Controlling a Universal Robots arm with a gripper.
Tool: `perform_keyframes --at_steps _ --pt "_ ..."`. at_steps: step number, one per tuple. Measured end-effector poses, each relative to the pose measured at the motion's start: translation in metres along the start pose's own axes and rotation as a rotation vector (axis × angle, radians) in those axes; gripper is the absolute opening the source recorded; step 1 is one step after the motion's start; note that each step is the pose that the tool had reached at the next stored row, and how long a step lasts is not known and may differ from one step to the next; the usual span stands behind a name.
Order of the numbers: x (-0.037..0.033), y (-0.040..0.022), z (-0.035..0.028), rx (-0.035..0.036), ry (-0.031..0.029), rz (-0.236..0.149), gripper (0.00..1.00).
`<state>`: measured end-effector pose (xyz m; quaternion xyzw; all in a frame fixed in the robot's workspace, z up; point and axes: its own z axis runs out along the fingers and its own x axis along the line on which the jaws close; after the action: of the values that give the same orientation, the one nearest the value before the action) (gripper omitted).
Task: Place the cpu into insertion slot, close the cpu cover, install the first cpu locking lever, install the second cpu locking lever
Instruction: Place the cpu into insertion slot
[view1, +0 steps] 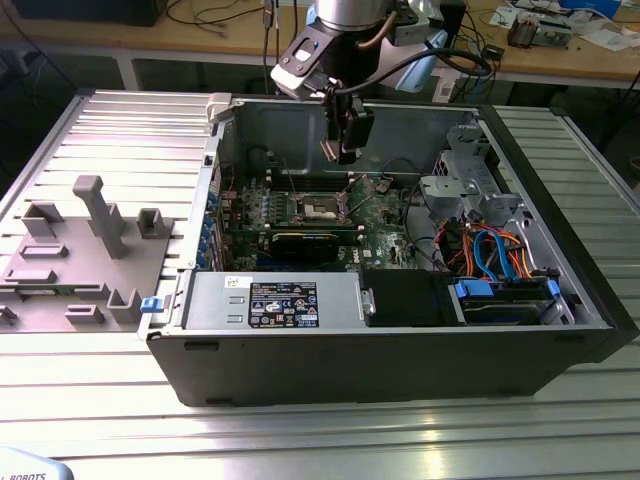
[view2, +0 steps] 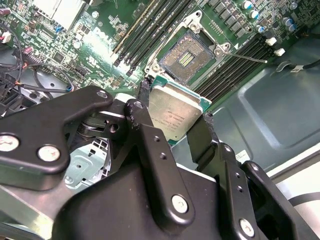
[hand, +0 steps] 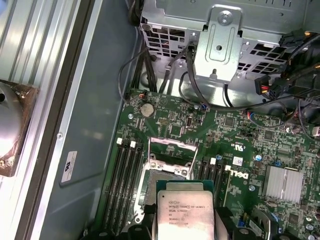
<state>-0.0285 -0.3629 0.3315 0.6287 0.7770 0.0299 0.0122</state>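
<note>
A silver-grey, cylindrical Universal Robots arm (view1: 345, 15) ends in a black wrist housing (view1: 303, 58), with a thick black cable (view1: 412, 62) looping alongside. In the second wrist view, its pincer (view2: 172, 117) is matt black throughout: flat, angular link plates with rounded corners, fastened by round silver screws (view2: 48, 153) and smaller dark recessed bolts.

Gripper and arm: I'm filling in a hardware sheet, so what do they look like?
The arm has a silvery-grey round wrist section with a black housing below it and a black cable looping beside it. The gripper is matte black, with two jointed, flat-linked fingers fastened by silver screws.
</note>
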Motion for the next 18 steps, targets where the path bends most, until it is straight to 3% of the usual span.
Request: perform_keyframes --at_steps 18 --pt "0.0 0.0 0.0 -0.0004 -0.0015 0.024 0.54"
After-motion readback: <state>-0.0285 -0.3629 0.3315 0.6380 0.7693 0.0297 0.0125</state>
